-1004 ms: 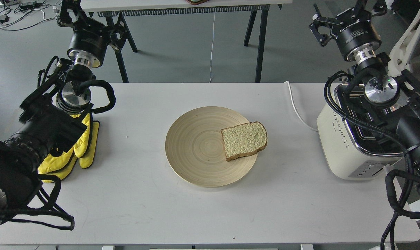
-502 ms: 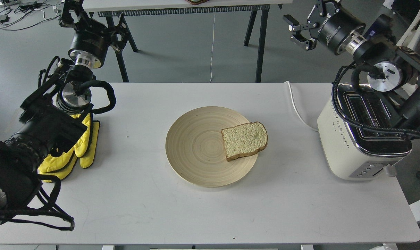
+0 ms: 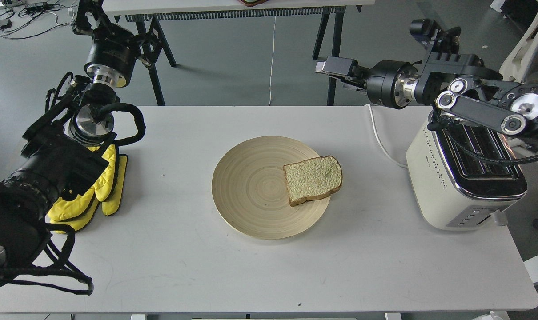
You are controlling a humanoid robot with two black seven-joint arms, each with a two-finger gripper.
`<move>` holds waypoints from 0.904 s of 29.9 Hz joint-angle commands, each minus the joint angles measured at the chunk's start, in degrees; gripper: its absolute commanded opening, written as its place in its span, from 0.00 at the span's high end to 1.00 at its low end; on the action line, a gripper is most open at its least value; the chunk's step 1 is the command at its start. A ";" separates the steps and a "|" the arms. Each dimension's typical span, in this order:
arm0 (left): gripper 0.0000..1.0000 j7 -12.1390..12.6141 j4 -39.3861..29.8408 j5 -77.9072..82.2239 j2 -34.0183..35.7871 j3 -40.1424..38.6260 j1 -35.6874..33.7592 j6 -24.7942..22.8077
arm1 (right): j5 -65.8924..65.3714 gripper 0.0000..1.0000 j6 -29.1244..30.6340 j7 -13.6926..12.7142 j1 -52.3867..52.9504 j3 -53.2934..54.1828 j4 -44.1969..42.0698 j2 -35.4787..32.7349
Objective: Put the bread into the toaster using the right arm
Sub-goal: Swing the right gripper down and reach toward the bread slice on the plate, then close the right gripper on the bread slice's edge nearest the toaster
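The bread (image 3: pixel 313 179) lies flat on the right side of a round wooden plate (image 3: pixel 251 191) in the middle of the table. The cream toaster (image 3: pixel 447 186) stands at the table's right edge with its chrome top and empty slots (image 3: pixel 482 153) showing. My right arm reaches left above the toaster. Its gripper (image 3: pixel 329 67) hangs beyond the table's far edge, well above and behind the bread, and holds nothing. It is seen side-on, so its fingers overlap. My left gripper (image 3: pixel 118 24) is raised at the far left, fingers spread and empty.
Yellow gloves (image 3: pixel 98 189) lie on the left of the table under my left arm. The toaster's white cord (image 3: pixel 380 142) runs across the table's back right. Black trestle legs (image 3: pixel 333 53) and another table stand behind.
My right arm has swung down and to the left. Its gripper moved from the upper right, above the toaster, to a point left of the toaster beyond the far edge. The bread has not moved.
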 commanded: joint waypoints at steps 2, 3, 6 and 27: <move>0.00 -0.05 0.00 -0.01 -0.08 0.00 0.04 0.00 | -3.64 0.02 -1.68 1.40 -5.03 -2.51 -0.87 3.43; 0.00 0.04 0.00 -0.01 -0.08 0.00 0.04 0.00 | -4.43 0.02 -1.77 1.40 -6.00 -2.68 -1.40 4.05; 0.00 -0.05 0.00 -0.01 -0.08 0.00 0.04 0.00 | -6.19 0.02 -1.77 1.40 -8.99 -2.68 -3.07 4.50; 0.00 -0.40 0.00 1.66 -0.61 0.00 0.04 0.00 | -6.54 0.34 -1.86 0.70 -18.22 -2.68 -12.38 10.03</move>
